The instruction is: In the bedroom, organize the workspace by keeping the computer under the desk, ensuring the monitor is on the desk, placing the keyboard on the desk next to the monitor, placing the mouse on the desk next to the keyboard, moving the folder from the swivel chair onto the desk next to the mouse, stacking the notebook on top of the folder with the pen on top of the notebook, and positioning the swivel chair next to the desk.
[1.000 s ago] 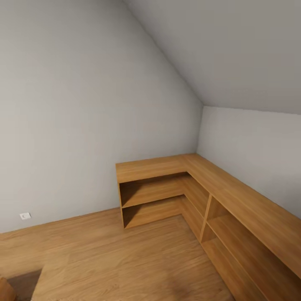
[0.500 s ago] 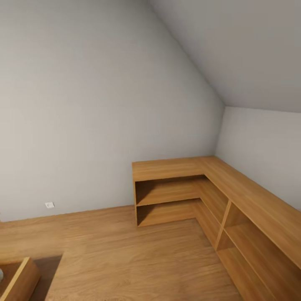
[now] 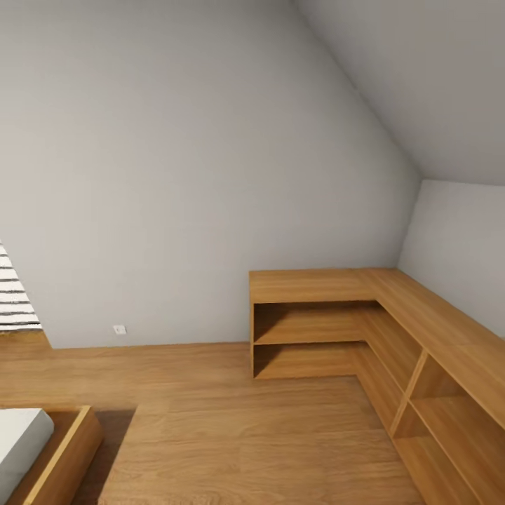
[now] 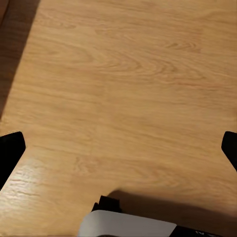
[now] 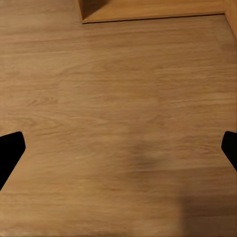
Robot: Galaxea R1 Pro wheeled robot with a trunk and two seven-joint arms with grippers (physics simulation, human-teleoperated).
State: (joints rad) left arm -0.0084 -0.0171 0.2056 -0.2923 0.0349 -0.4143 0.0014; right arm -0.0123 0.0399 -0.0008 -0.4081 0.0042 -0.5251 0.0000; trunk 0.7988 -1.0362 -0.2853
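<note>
**Across the bedroom floor: the view swings left, no workspace items yet**

Under the sloped ceiling, the head camera looks at a grey wall (image 3: 175,175) and wooden floor (image 3: 231,435). Compared with a second ago the whole picture has slid rightward, so the camera has turned left; the furniture itself has not moved. The L-shaped shelf unit (image 3: 330,319), which earlier sat nearer the middle, now lies right of centre, its top and open compartments bare. A wooden bed frame (image 3: 66,452) with a white mattress corner (image 3: 17,438) has come into view at lower left, and a striped patch (image 3: 14,298), perhaps a blind or stair edge, at the left margin; I cannot tell which. The small wall outlet (image 3: 120,329) has shifted along the skirting too.

Computer, monitor, keyboard, mouse, folder, notebook, pen, swivel chair and desk are not visible, so where they stand cannot be said. My reading is that the robot is scanning or turning toward the workspace, with every arranging step still ahead.

Both wrist views look down at plain floorboards. The left gripper (image 4: 118,148) is spread wide, its dark fingertips (image 4: 10,150) at opposite edges with nothing between. The right gripper (image 5: 118,148) is likewise spread and empty, with fingertips (image 5: 10,148) far apart and a corner of the shelf unit beyond.
</note>
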